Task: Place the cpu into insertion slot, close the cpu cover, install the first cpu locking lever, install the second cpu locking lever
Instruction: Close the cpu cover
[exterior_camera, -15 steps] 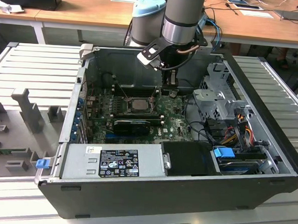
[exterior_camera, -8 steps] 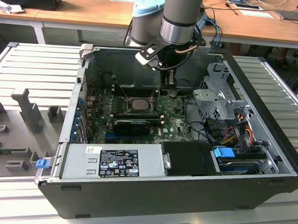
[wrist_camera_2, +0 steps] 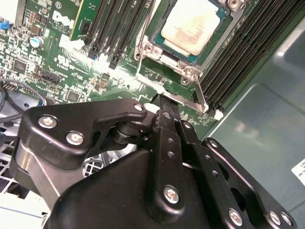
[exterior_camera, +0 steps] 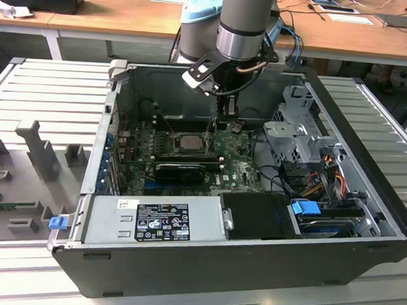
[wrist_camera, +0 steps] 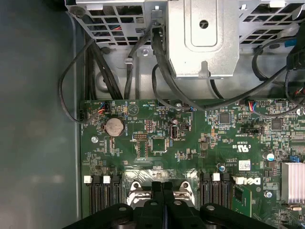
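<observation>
Wooden desks stand behind a slatted metal bench [exterior_camera: 50, 83] on which an open computer case [exterior_camera: 252, 264] lies on its side, and the arm reaches down into it over the green board [wrist_camera: 157, 124]. The cpu [wrist_camera_2: 190, 26] sits flat in the insertion slot [wrist_camera_2: 147, 47], pale top up, and the cpu cover [wrist_camera_2: 176, 59] appears to lie down around it as a metal frame. The claw [wrist_camera_2: 164, 100] is clenched, its two fingers pressed together with nothing visible between them, and its tips stand at the near edge of the slot, just beside the chip and not above it. A thin wire locking lever [wrist_camera_2: 147, 82] runs along that same edge, its long axis crossing in front of the fingertips, roughly square to the line of the fingers. Whether the tips touch the wire or hover just short of it cannot be told. From the claw the chip lies straight ahead past the lever, with the long black memory slots [wrist_camera_2: 238, 52] flanking the socket on both sides.
</observation>
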You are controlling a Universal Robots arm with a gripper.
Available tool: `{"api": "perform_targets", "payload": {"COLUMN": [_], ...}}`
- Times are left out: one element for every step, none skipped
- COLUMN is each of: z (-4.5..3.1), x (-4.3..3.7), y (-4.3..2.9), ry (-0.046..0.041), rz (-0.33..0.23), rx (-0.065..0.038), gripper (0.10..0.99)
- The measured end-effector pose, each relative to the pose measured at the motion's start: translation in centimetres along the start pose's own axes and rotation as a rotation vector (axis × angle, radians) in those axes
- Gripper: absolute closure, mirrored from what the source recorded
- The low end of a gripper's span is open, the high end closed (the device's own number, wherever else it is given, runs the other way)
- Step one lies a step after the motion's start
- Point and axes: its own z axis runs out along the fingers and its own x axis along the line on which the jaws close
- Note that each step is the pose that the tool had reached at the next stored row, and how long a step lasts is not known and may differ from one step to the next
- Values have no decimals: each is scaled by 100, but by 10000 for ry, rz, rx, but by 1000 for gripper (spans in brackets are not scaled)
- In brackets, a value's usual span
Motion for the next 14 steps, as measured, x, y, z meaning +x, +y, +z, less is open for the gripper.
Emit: {"api": "perform_targets", "payload": {"z": [0,0,0,0,1,1,2,3,3,4,5,7,12,18], "x": [-1,-1,-1,-2,-2,-2,-3,-3,-4,-4,-4,-5,-5,-5], "y": [-21,-41,-55,-71,-83,-102,-128,-149,-163,-179,-197,-221,-241,-253], "ry": [1,0,0,0,1,1,0,0,0,1,0,-1,1,2], "rz": [0,0,-1,-1,-1,0,0,0,-1,-2,0,0,0,-1], "rx": [0,0,-1,0,0,0,0,0,0,0,0,0,-1,0], "gripper": [980,980,980,980,980,980,980,980,980,980,980,980,980,980]}}
